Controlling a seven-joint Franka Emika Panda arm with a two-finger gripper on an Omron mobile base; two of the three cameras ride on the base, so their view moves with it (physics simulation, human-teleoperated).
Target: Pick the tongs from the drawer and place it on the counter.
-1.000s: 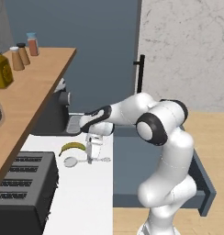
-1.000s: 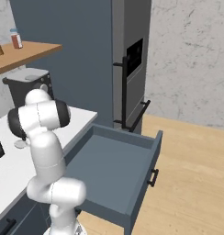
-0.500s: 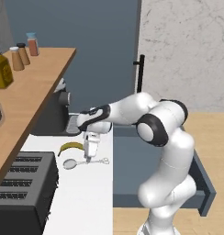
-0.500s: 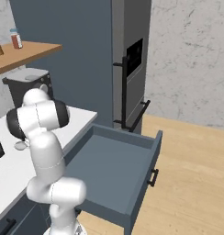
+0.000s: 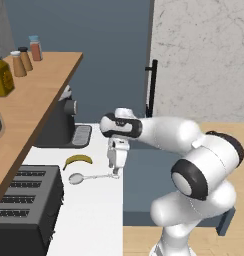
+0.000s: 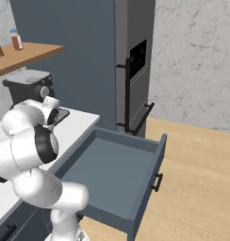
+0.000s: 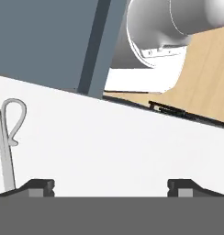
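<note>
The silver tongs (image 5: 96, 176) lie flat on the white counter (image 5: 94, 215), round head to the left and loop handles by the counter's right edge. My gripper (image 5: 115, 167) points down just above the handle end, open and holding nothing. In the hand view the loop handles of the tongs (image 7: 8, 120) lie just outside the left fingertip (image 7: 40, 186), and bare counter (image 7: 114, 147) lies between the jaws of the gripper (image 7: 110, 186). The slate-blue drawer (image 6: 112, 172) stands pulled out and empty.
A yellow banana (image 5: 78, 160) lies just behind the tongs. A black toaster (image 5: 24, 212) sits at the front left and a dark coffee machine (image 5: 61, 125) at the back. A wooden shelf (image 5: 29, 95) with bottles overhangs the counter. Tall cabinet doors (image 6: 131, 70) stand behind the drawer.
The jaws went from shut to wide open, letting go of the tongs, which stay lying on the counter. The hand has shifted a little toward the counter's right edge.
</note>
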